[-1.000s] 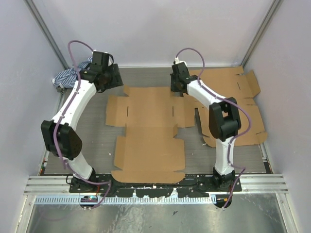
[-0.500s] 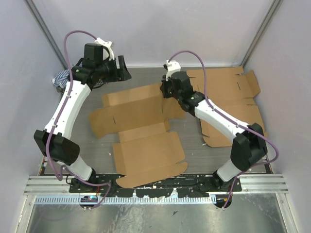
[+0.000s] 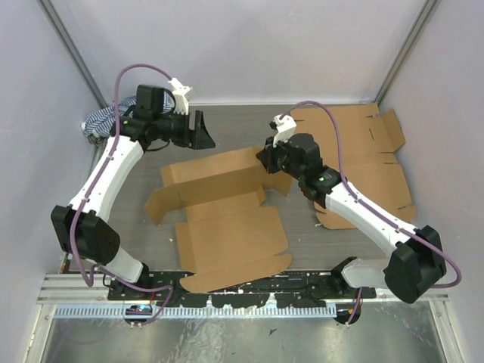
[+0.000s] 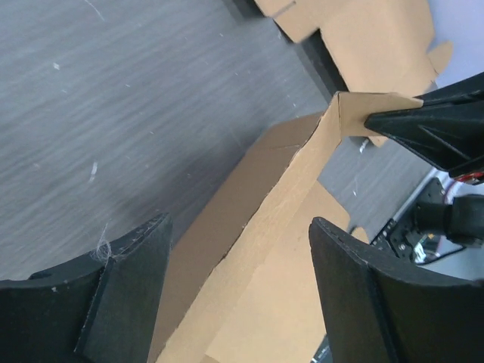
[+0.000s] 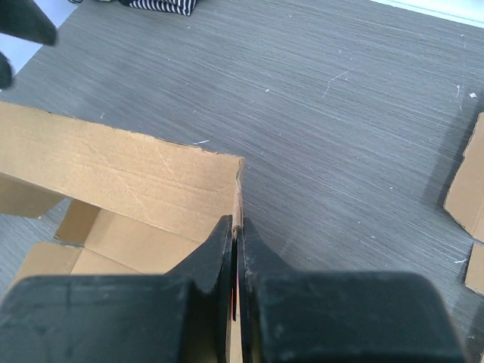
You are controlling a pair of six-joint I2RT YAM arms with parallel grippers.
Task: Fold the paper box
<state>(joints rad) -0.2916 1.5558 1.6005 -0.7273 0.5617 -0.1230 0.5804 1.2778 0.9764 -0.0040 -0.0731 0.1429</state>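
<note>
The paper box (image 3: 227,227) is a brown cardboard blank in the middle of the table, its near panels flat and its far panel (image 3: 215,168) raised and tilted. My right gripper (image 3: 265,160) is shut on the right end of that raised panel; in the right wrist view the right gripper (image 5: 237,227) pinches the thin cardboard edge (image 5: 128,174). My left gripper (image 3: 203,130) hangs open above the far side of the box, touching nothing. In the left wrist view the left gripper (image 4: 238,223) has the raised cardboard (image 4: 257,249) showing below and between its spread fingers.
A pile of other flat cardboard blanks (image 3: 370,151) lies at the back right, under the right arm. A striped cloth (image 3: 102,121) sits in the far left corner. Walls close the table on three sides, and a metal rail (image 3: 242,291) runs along the near edge.
The box lay flat a second ago. The right gripper has pulled its far panel up and toward the near side, skewing the blank. The left gripper has opened wider and swung right.
</note>
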